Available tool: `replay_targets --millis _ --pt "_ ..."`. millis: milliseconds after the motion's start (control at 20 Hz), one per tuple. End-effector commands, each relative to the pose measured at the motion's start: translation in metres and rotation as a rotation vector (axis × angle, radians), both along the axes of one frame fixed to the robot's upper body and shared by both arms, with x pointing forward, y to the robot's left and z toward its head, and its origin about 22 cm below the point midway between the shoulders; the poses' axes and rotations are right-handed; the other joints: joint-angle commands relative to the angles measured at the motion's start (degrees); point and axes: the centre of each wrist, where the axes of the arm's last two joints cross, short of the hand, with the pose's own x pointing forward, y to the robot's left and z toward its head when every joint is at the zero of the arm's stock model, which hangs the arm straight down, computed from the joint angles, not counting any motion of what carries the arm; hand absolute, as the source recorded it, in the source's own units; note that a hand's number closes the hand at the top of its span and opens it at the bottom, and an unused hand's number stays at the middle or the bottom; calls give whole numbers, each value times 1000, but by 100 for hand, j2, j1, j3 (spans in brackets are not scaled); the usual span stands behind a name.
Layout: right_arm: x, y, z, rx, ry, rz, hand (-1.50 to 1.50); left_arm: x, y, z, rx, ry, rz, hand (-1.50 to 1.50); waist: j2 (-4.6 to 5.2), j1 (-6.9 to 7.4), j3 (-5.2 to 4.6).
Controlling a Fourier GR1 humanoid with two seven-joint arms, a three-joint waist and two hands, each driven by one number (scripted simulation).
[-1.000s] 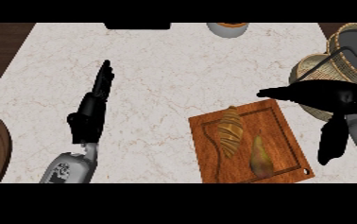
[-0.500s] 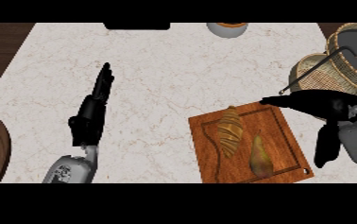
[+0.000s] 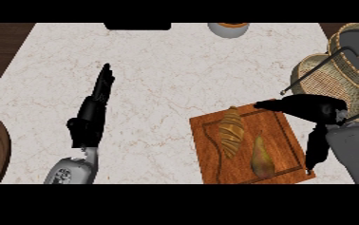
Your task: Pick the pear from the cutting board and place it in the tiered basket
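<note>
marble table [image 3: 175, 67] carries a brown wooden cutting board [image 3: 210, 167] with the yellow-green pear [image 3: 261, 156] lying beside a golden croissant [image 3: 231, 126], woven tiered basket [image 3: 329, 79] nearby. right robot hand [image 3: 312, 110] spread wide above the board's edge, holding nothing, probably lining up on the pear; left robot hand [image 3: 95, 107] rests with fingers straight.

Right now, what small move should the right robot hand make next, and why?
Probably lower the right robot hand left and down onto the pear. The hand is open over the cutting board's right edge, and the pear lies untouched beside the croissant.

Pear [image 3: 262, 156] lies on cutting board [image 3: 280, 129] beside right hand [image 3: 313, 109].
</note>
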Motion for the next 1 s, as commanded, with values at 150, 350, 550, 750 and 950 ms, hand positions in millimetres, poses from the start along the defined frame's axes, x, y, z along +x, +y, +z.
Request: replay_targets --millis 150,350,550,750,950 --pt "-3 1 -10 21 40 19 -150 -11 7 -2 5 3 -5 0 -3 -3 -1" --pt "5 7 -23 -3 53 12 -150 2 1 3 17 4 -3 0 2 2 0" --pt "0 18 -34 -20 64 22 -150 -3 -7 9 -5 4 -7 0 0 5 1" --pt "-10 33 -68 -32 64 17 -150 -2 -2 7 3 1 2 0 4 20 2" --pt "-11 33 -57 -11 71 11 -150 15 19 10 7 4 7 0 0 -13 -1"
